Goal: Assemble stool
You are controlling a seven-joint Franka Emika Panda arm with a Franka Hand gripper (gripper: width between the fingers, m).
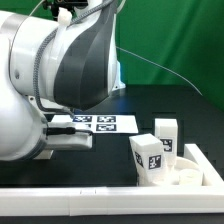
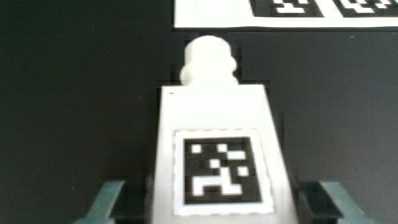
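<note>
In the wrist view a white stool leg (image 2: 217, 130) lies on the black table, its marker tag facing up and its rounded peg end (image 2: 210, 55) pointing towards the marker board (image 2: 285, 10). My gripper (image 2: 221, 205) straddles the tagged end, one finger (image 2: 118, 200) on each side, shut on the leg. In the exterior view the arm's bulk hides the gripper and this leg. Two more legs (image 1: 148, 155) (image 1: 166, 130) stand upright at the exterior view's right. Under them the round seat disc (image 1: 188, 176) lies flat.
The marker board (image 1: 95, 123) lies mid-table, partly behind the arm. A long white border rail (image 1: 100, 200) runs along the front and turns up the right side (image 1: 205, 160), boxing in the seat. A thin cable (image 1: 160, 65) hangs across the green backdrop.
</note>
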